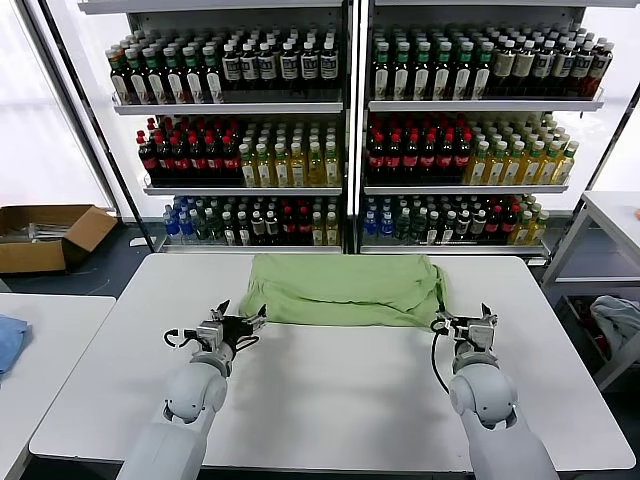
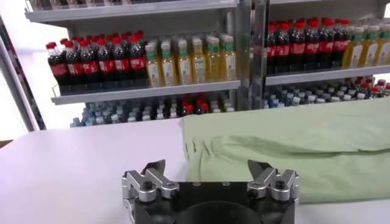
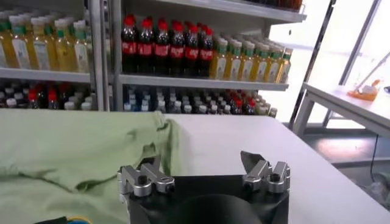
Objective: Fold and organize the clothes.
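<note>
Shelves of bottles point(image 1: 340, 130) are filling the background behind a white table point(image 1: 330, 400), and on its far half the shirt point(image 1: 345, 288) is lying as a wide green band, apparently already folded over on itself along its length, with a bunched, gathered end toward the right. Judging by that shape, a first fold is looking done, while the further folds into a compact stack and any tidying are looking still to do; only this one garment is showing on the table, and no collar or print is showing on it. The left gripper point(image 1: 243, 322) is sitting low over the table just in front of the band's left corner, jaws spread wide and holding nothing; in the left wrist view point(image 2: 207, 172) the cloth edge is lying just beyond and between its fingertips, not pinched. The right gripper point(image 1: 468, 322) is sitting likewise just past the right end, jaws also wide and empty; in the right wrist view point(image 3: 201, 164) the green cloth is lying beside and ahead of one finger, close but seemingly not clasped.
</note>
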